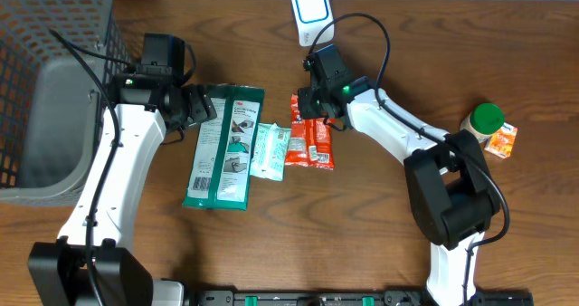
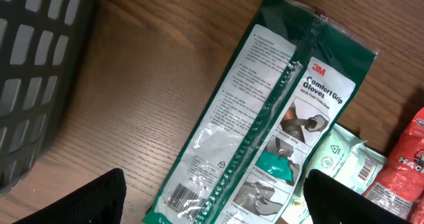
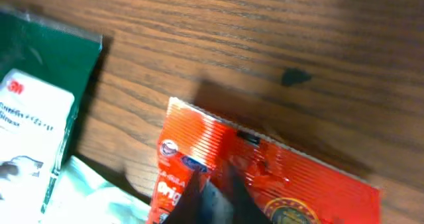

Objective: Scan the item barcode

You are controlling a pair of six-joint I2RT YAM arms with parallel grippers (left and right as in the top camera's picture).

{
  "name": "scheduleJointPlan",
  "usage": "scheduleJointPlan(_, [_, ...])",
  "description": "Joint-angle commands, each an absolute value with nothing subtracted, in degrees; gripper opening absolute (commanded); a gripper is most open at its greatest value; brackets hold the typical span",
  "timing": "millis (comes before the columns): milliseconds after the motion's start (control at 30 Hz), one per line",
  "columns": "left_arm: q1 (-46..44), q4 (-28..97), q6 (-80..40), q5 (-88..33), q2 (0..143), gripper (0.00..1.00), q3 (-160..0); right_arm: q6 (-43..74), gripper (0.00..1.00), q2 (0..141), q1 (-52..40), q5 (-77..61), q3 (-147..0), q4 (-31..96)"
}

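One red packet (image 1: 310,143) lies mid-table, long axis near-to-far, its far end pinched in the right gripper (image 1: 314,105), with the scanner (image 1: 309,7) just beyond at the far edge; the left gripper (image 1: 201,107) hangs spread, farther left.

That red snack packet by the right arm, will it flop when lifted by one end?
Probably floppy: the red packet is thin film, so it should droop from the right gripper, whose jaws pinch its end. Likely light, since it lies nearly flat. Its glossy surface may slip in that pinch.
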State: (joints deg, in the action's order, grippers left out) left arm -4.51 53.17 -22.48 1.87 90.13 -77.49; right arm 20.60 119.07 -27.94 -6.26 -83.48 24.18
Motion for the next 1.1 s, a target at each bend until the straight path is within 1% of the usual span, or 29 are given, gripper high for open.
scheduleJointPlan(0, [-4.29,53.32,-22.17,2.63,89.89,0.86,-78.43,19.75,0.01,118.30,-26.26,-8.05,-83.20,24.51])
scheduleJointPlan(167, [-4.29,53.32,-22.17,2.63,89.89,0.86,-78.43,14.57,0.01,113.47,-24.60,-7.99,-83.20,27.86])
scheduleJointPlan(400, [-4.29,53.32,-22.17,2.61,89.89,0.86,-78.43,9.96,0.01,102.39,-21.23,-5.82,-83.20,37.17])
scheduleJointPlan(567, [-4.29,53.32,-22.17,2.61,89.89,0.86,-78.43,7.29,0.01,97.93,-19.11,2.90,-83.20,45.65])
scheduleJointPlan(667, [-4.29,53.32,-22.17,2.61,89.89,0.86,-78.43,7.16,0.01,98.30,-18.39,12.93,-82.61,50.43])
scheduleJointPlan(867, [-4.29,53.32,-22.17,2.61,89.89,0.86,-78.43,7.27,0.01,99.72,-18.35,23.51,-76.62,48.18])
scheduleJointPlan(967, [-4.29,53.32,-22.17,2.61,89.89,0.86,-78.43,10.55,0.01,100.22,-18.35,28.64,-72.53,44.60])
scheduleJointPlan(1067, [-4.29,53.32,-22.17,2.61,89.89,0.86,-78.43,13.91,0.01,100.31,-18.35,29.91,-68.71,40.27])
